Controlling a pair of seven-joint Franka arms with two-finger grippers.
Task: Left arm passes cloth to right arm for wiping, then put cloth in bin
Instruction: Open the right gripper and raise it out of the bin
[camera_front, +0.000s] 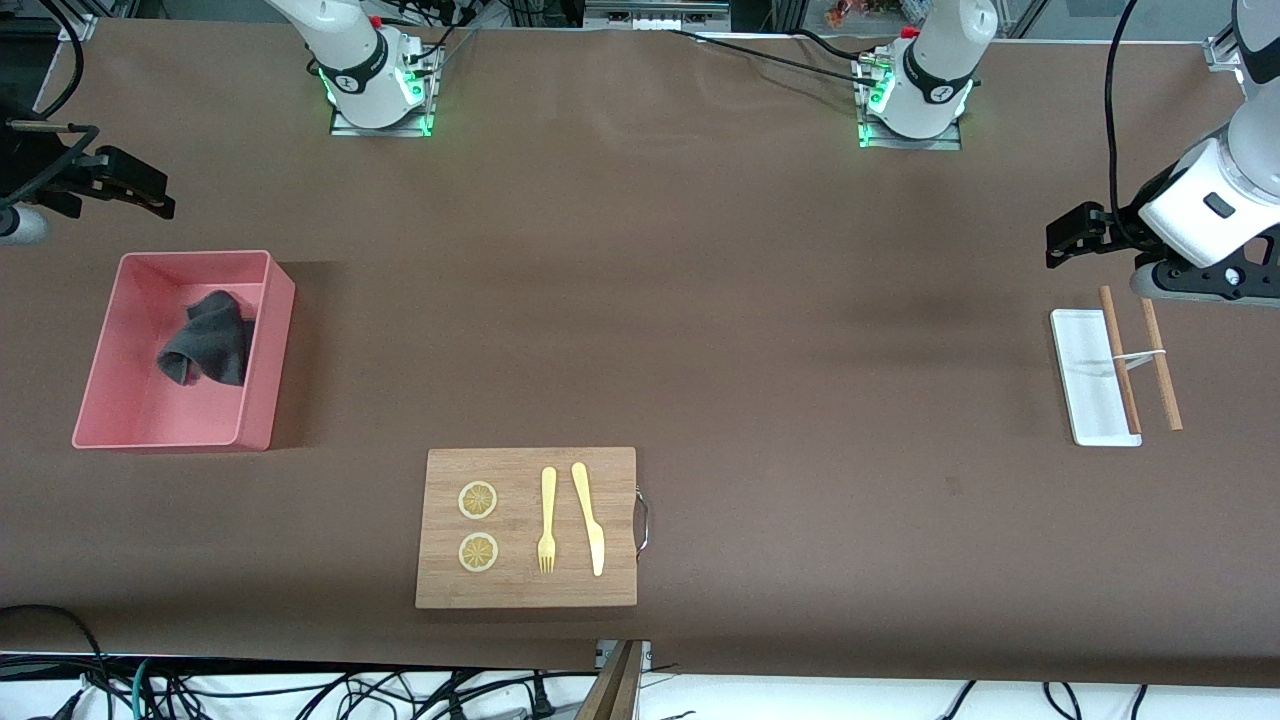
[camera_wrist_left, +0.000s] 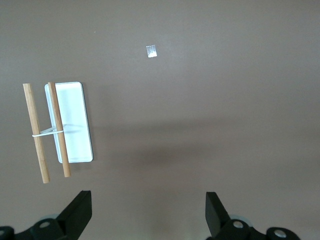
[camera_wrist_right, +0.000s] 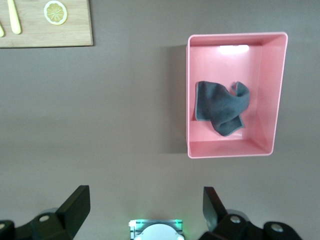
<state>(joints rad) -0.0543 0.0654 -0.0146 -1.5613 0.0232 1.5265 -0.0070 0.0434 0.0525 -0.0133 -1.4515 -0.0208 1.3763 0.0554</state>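
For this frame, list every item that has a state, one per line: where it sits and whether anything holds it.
cloth: crumpled, lying in the bin, not held.
bin: upright on the table, holds only the cloth.
left tool: open, empty, over bare table beside the white tray.
right tool: open, empty, over bare table beside the bin.
wooden sticks: tied together, one lying across the tray.
fork, knife, lemon slices: flat on the wooden board.

The cloth (camera_front: 208, 340) was dark grey, lying in a pink bin (camera_front: 268, 350). The tablecloth (camera_front: 700, 300) was plain brown. On the pale wooden board (camera_front: 525, 590) lay a yellow fork (camera_front: 547, 520), a yellow knife (camera_front: 589, 517) and yellow lemon slices (camera_front: 478, 500). The tray (camera_front: 1085, 375) was white.
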